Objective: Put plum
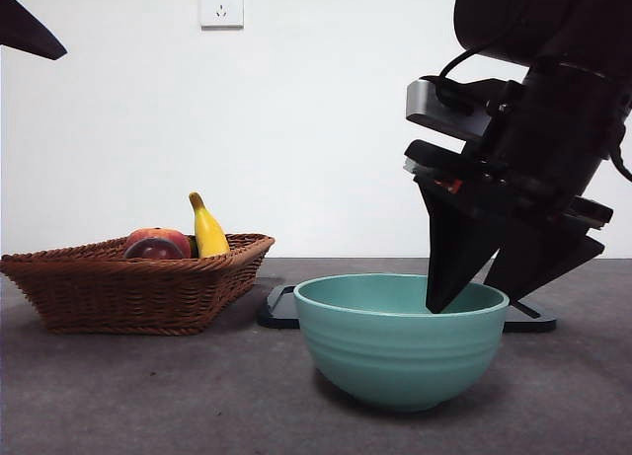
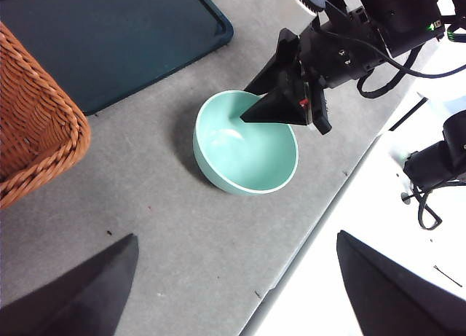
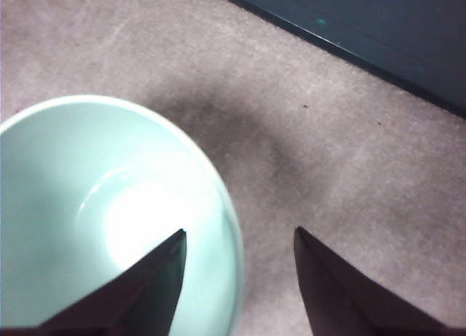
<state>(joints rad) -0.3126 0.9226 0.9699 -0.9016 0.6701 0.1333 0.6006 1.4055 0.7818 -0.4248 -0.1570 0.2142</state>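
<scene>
The dark maroon plum lies in the wicker basket at the left, in front of a red-orange peach and beside a yellow banana. A teal bowl stands mid-table with nothing inside it. My right gripper is open and straddles the bowl's rim, one jaw inside and one outside. High above the table, my left gripper is open and holds nothing. The wrist views do not show the plum.
A dark flat tray lies on the grey table behind the bowl. The basket's corner shows in the left wrist view. The table's edge runs close to the bowl. A black arm tip sits top left.
</scene>
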